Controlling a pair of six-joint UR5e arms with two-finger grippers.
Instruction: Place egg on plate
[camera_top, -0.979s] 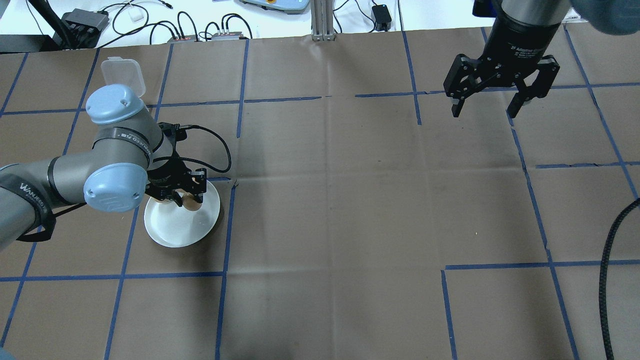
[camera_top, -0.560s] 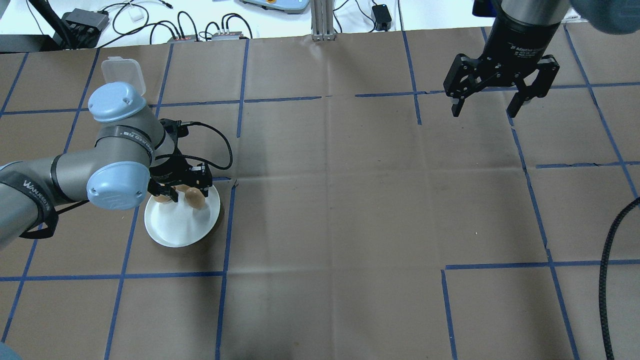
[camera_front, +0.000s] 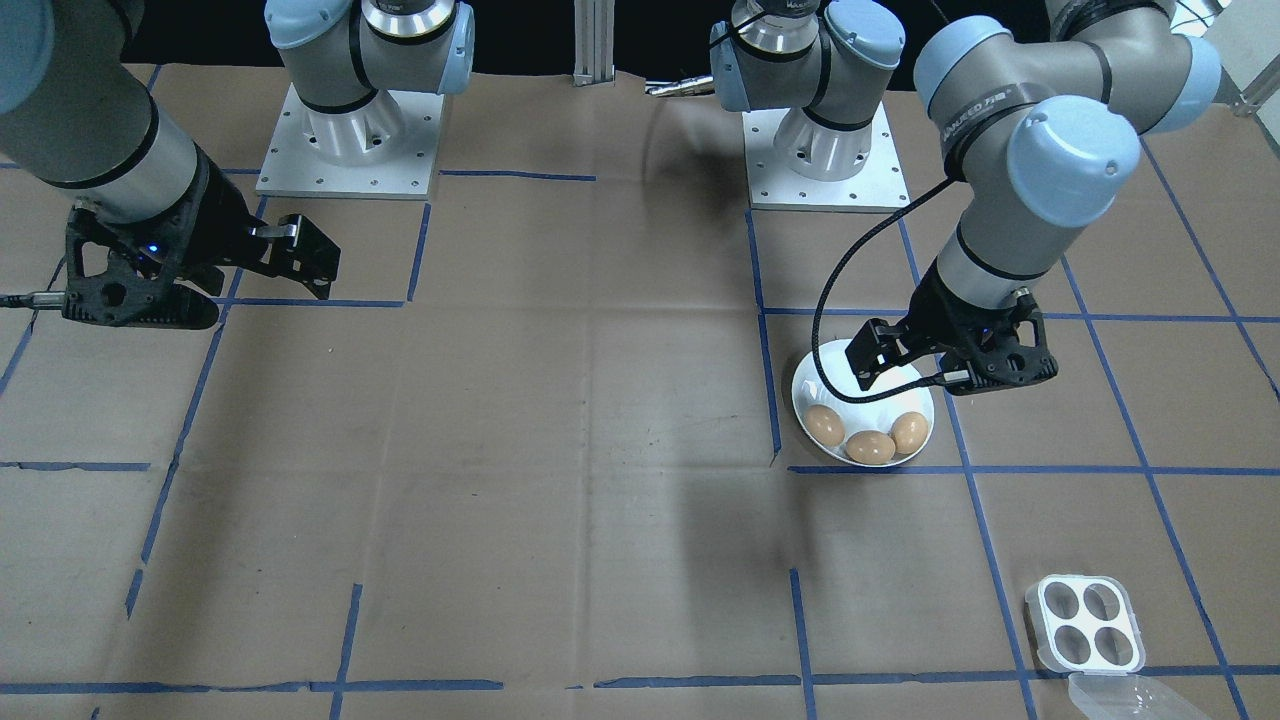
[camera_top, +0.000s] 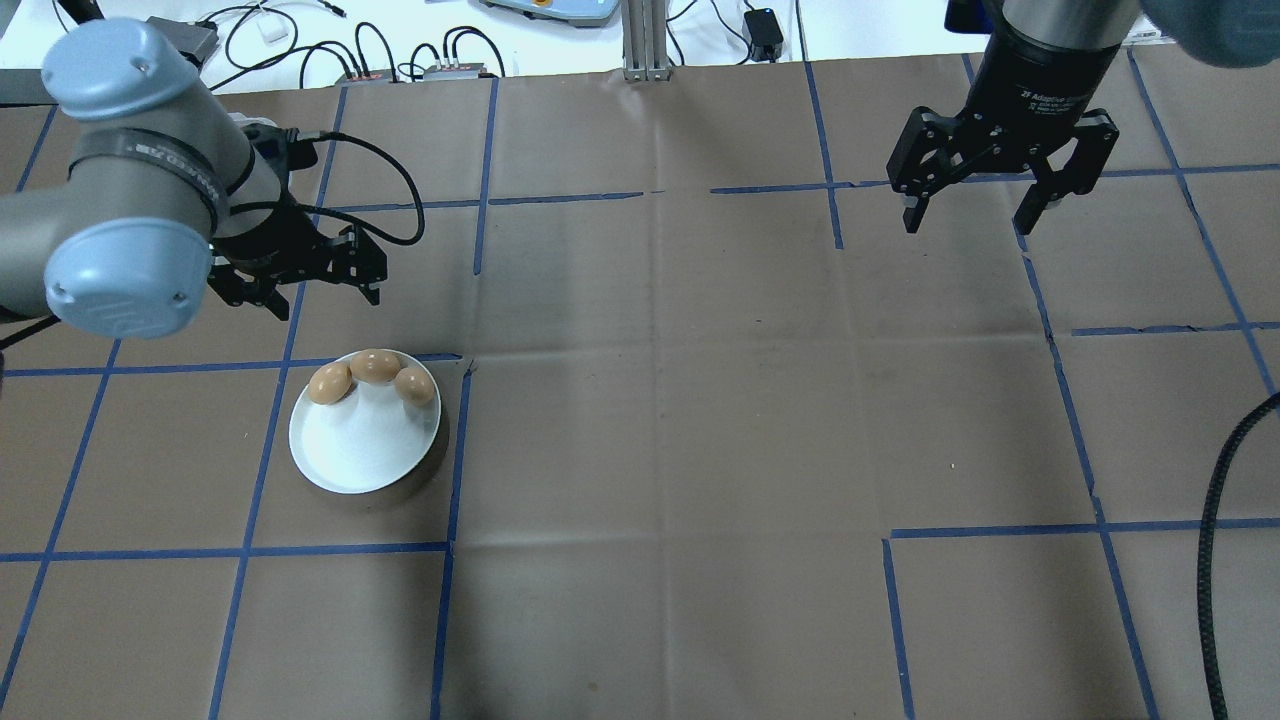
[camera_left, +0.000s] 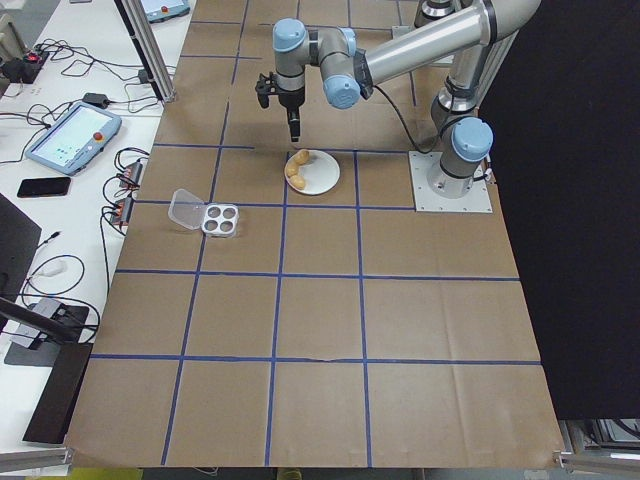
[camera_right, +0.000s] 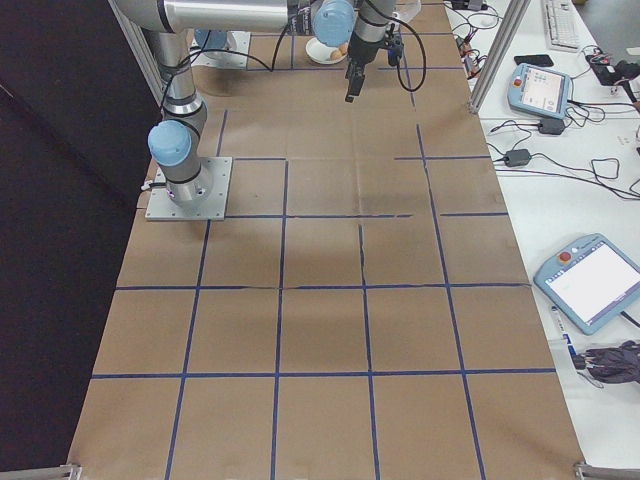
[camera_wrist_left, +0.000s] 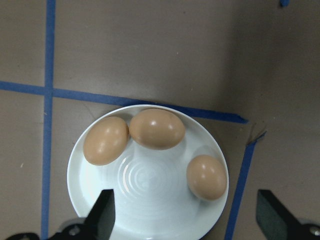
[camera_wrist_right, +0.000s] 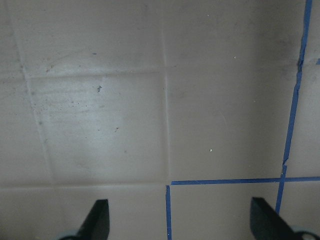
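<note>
Hanging above the table with its jaws spread and nothing between them, the left gripper (camera_top: 310, 278) sits over the plate (camera_top: 355, 455), clear of it and of the eggs. Its wrist camera looks straight down on the plate (camera_wrist_left: 150, 210), with the two dark fingertips (camera_wrist_left: 102, 217) framing the lower edge of that view. Three brown eggs lie on the plate along its far side: the left egg (camera_top: 329, 384) and the middle egg (camera_top: 376, 365) touch each other, and the right egg (camera_top: 415, 385) lies just beside the middle one near the rim. From the front-facing camera the same three eggs (camera_front: 868, 440) crowd the near edge of the plate (camera_front: 830, 385), with the left gripper (camera_front: 945, 365) above its far part. The plate rests on brown paper marked with blue tape lines (camera_top: 250, 550). The egg tray (camera_front: 1088, 622), all four cups empty, lies well apart from the plate with its clear lid (camera_front: 1135, 695) open beside it. Far across the table the right gripper (camera_top: 975, 205) hovers with its jaws wide apart, holding nothing, over plain paper.
</note>
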